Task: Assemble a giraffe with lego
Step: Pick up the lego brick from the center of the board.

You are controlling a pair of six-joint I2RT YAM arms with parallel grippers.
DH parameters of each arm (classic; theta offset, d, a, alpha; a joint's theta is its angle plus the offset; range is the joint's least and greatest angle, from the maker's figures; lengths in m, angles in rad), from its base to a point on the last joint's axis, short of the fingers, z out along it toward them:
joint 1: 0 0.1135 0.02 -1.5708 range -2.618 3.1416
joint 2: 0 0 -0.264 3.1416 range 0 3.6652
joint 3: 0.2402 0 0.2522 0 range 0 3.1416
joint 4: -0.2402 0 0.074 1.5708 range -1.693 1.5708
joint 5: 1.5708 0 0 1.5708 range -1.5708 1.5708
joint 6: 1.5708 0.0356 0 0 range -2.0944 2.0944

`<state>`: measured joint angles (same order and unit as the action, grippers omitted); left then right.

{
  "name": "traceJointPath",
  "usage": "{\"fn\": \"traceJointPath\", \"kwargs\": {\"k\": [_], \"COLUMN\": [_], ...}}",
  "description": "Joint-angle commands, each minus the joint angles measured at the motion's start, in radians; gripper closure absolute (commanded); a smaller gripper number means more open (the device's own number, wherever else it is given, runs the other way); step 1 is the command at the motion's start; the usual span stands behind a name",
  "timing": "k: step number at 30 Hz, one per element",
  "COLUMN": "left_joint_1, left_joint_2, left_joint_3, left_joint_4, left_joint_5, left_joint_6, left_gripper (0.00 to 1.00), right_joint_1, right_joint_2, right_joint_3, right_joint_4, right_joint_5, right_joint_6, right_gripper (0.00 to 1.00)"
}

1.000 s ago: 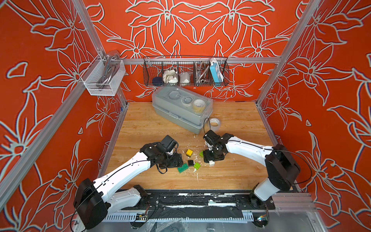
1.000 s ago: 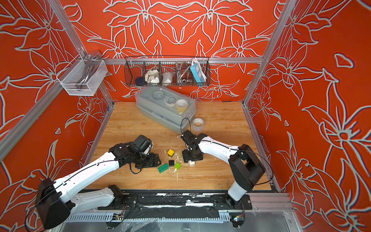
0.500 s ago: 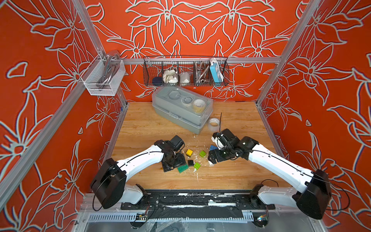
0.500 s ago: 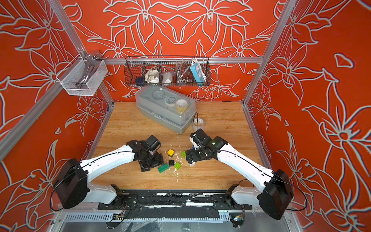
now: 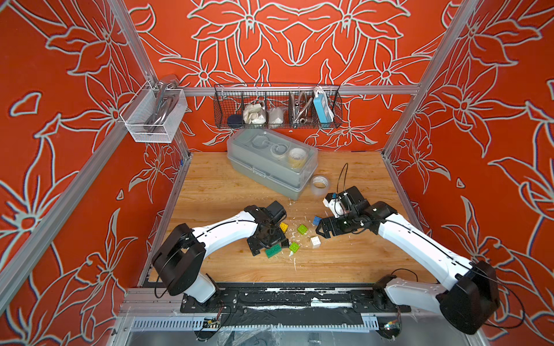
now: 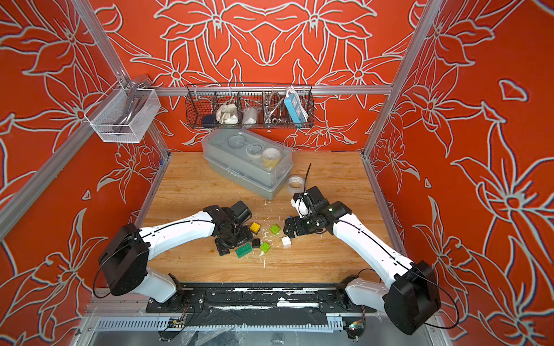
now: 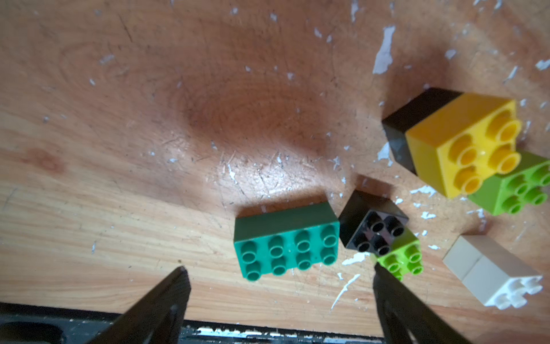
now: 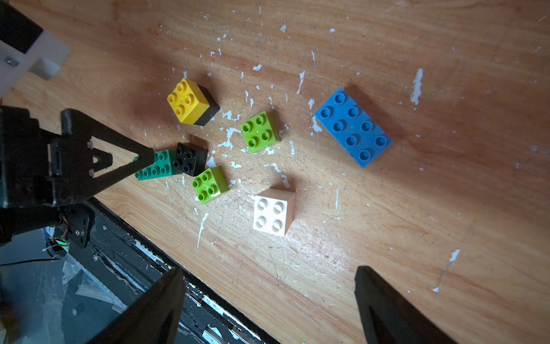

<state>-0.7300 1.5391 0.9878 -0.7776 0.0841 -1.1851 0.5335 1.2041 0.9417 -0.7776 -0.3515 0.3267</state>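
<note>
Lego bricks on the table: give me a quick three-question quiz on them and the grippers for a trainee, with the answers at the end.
1. True or false: the yellow brick is stacked on a black brick.
2. How many single lime bricks lie loose?
3. What does the right gripper hold? A) the blue brick B) the white brick C) nothing

Key: 1 true; 2 two; 3 C, its jaws stand open and empty.
</note>
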Motion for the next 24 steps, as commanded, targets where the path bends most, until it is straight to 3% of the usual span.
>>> {"fn": "traceJointPath", "kwargs": {"k": [1,11,24], "left_joint_1": [-0.006,-0.006,-0.009], "left_joint_2": [0.037,0.080,0.110], "left_joint_3": [0.027,0.023,-0.010], "left_joint_4": [-0.022,-0.017,0.028], "left_joint_5": [-0.022,-0.007,0.017], "left_joint_6": [-0.023,-0.007,0.000], "left_gripper": [0.06,0.13,0.14], "right_joint_1": [-0.032,-0.063,-0.079], "right_joint_2": [0.012,0.025,0.004], "right_joint_3": [0.022,0.017,-0.012], "right_joint_4": [-0.006,-0.003,-0.003], "right_joint_5": [-0.053,-0.036,-0.031], "right_joint_6": [-0.048,-0.048,-0.047], "right_gripper": [0.06,0.06,0.06]}}
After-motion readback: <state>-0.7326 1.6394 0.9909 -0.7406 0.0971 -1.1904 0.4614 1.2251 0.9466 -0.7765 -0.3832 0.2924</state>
